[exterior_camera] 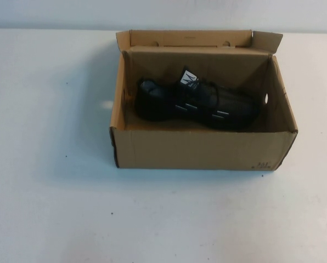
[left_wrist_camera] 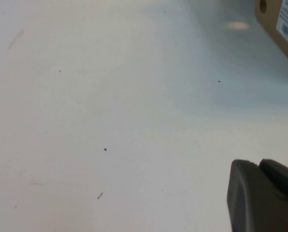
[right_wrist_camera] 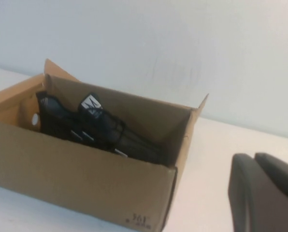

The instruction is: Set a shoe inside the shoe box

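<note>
The shoe (exterior_camera: 193, 103) lies inside the shoe box (exterior_camera: 202, 149) on the counter (exterior_camera: 48, 192), placement apparently complete; left gripper (left_wrist_camera: 265, 198) and right gripper (right_wrist_camera: 265, 193) sit clear, fingers shut, nothing evidently held.

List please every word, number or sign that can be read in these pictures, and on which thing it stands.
"361": dark print on the shoe box, front corner; a smaller line under it is too blurred.
White label with barcode on the box side: too small to read.
White mark on the shoe tongue tag: a sign, not readable.
Left pincer, right pincer: away from the box, no text.
</note>
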